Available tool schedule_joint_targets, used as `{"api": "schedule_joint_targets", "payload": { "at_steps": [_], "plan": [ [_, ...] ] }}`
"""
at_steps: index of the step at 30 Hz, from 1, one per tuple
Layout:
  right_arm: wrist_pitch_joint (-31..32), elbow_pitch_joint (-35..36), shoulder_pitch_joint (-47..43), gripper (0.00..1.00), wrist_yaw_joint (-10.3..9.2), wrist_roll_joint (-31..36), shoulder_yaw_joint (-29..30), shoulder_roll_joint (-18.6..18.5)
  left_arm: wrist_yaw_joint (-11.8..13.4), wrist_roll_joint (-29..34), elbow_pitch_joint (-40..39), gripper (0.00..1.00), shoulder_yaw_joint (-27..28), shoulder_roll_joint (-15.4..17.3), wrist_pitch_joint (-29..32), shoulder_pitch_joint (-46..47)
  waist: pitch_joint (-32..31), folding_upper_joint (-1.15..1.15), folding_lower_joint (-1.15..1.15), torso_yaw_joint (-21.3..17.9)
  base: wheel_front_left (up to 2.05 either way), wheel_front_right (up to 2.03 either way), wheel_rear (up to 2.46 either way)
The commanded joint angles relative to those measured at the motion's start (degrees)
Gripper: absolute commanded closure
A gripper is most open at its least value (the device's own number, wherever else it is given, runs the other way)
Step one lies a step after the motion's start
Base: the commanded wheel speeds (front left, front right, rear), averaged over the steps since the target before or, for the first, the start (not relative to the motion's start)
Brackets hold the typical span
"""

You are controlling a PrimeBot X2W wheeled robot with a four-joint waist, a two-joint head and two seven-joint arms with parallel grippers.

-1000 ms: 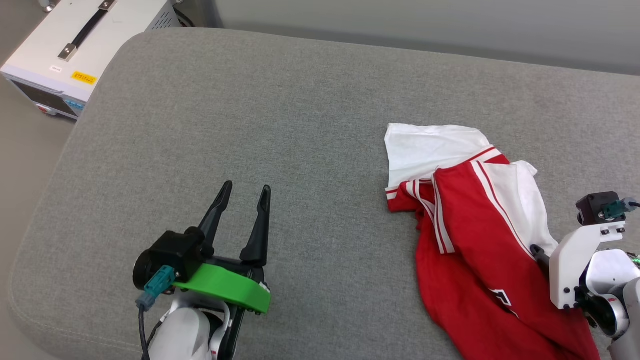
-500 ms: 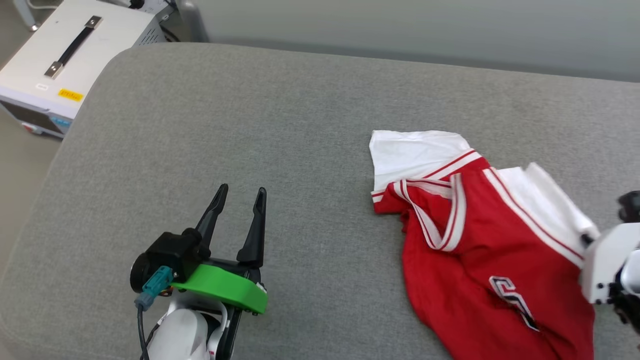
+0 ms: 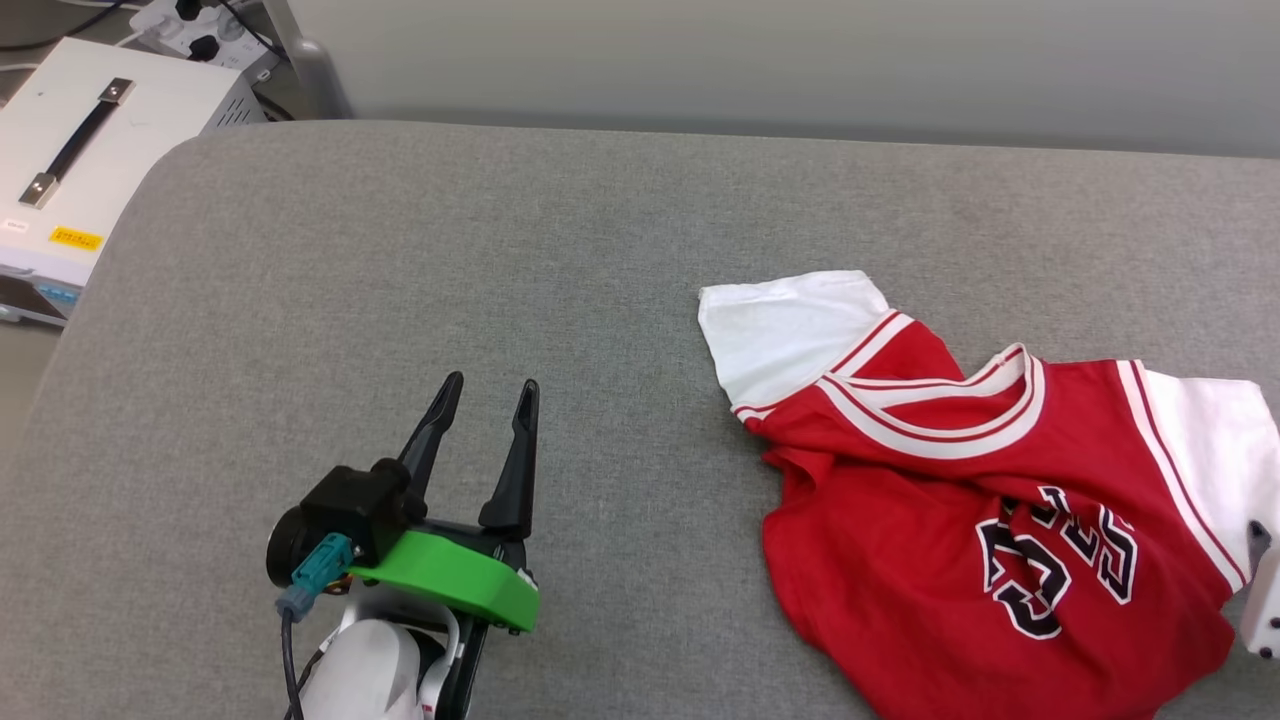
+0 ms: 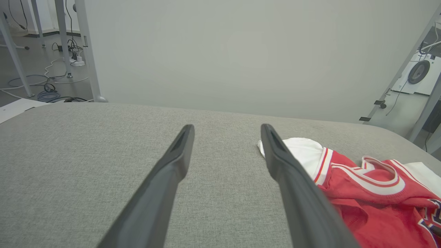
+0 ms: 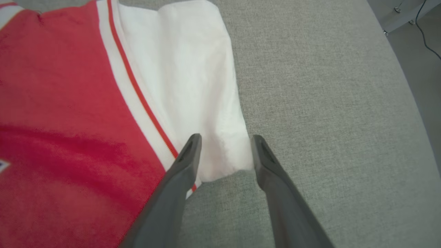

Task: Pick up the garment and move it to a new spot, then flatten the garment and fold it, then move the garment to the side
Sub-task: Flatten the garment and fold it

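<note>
The garment [image 3: 900,560], a red jersey with white sleeves, striped trim and black lettering, lies spread face up on the right half of the grey cushion [image 3: 400,250]. The left wrist view has the garment [image 4: 365,193] at lower right. My left gripper [image 3: 492,382] hovers open at lower left, well apart from the jersey, and its fingers [image 4: 227,127] hold nothing. My right gripper [image 5: 226,136] is open, its fingers straddling the corner of the white right sleeve [image 5: 193,86], which lies flat. In the head view the right arm's white bracket [image 3: 1262,600] shows at the right edge.
A white equipment box with a black handle [image 3: 90,150] stands off the cushion's far left corner, with a power strip [image 3: 200,30] behind it. The cushion's rounded right edge [image 5: 406,103] drops to the floor. A grey wall backs the cushion.
The right arm has drawn the right sleeve out to the right, so the jersey has opened and its lettering shows. The head view has shifted. The left gripper has moved a little towards the jersey.
</note>
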State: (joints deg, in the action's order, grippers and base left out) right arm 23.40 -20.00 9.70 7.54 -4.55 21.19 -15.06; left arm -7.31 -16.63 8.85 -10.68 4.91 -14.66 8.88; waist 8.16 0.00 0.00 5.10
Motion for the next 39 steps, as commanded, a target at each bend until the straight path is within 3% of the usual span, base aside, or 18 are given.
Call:
{"api": "schedule_joint_targets", "payload": {
  "at_steps": [1, 8, 14, 20, 24, 31, 39],
  "plan": [
    [-2.0, 0.3, 1.2, 0.00, -0.05, 0.6, -0.2, 0.3, -0.2, -0.1, 0.2, 0.00, 0.0, 0.0, -0.3, 0.2, -0.5, 0.00, 0.00, -0.3, 0.00, 0.00, 0.00],
    [-13.5, 7.6, -0.4, 0.00, -0.05, -3.2, -6.3, 2.4, -0.2, -0.5, 0.3, 0.00, -0.7, 0.0, -0.3, -0.5, -2.5, 0.00, 0.00, -1.3, 0.00, 0.00, 0.00],
    [-24.6, 15.7, -5.7, 0.00, -0.05, -6.6, -8.4, 8.3, -0.2, -1.5, 0.2, 0.00, -1.9, -0.3, -0.3, -1.7, -2.9, 0.00, 0.00, -2.3, 0.00, 0.00, 0.00],
    [-29.9, 20.1, -8.3, 0.00, -0.05, -7.2, -10.4, 10.1, -0.2, -2.5, 0.3, 0.00, -2.8, -0.1, -0.3, -0.9, -1.3, 0.00, 0.00, -4.1, 0.00, 0.00, 0.00],
    [-30.9, 21.9, -8.4, 0.00, -0.05, -7.2, -11.3, 10.4, -0.2, -2.6, 1.8, 0.00, -6.8, 2.8, 0.9, 3.7, 0.7, 0.00, 0.00, -5.7, 0.00, 0.00, 0.00],
    [-34.0, 24.9, -7.3, 0.00, -0.05, -6.5, -11.8, 10.6, -0.2, -3.7, 6.0, 0.00, -12.5, 6.4, 14.6, 19.2, 4.6, 0.00, 0.00, -8.6, 0.00, 0.00, 0.00],
    [-34.9, 24.1, -5.4, 0.00, -0.05, -5.9, -13.7, 11.1, -0.2, -13.1, 17.9, 0.00, -19.5, 8.0, 40.1, 35.7, 8.9, 0.00, 0.00, -12.7, 0.00, 0.00, 0.00]
  ]
}}
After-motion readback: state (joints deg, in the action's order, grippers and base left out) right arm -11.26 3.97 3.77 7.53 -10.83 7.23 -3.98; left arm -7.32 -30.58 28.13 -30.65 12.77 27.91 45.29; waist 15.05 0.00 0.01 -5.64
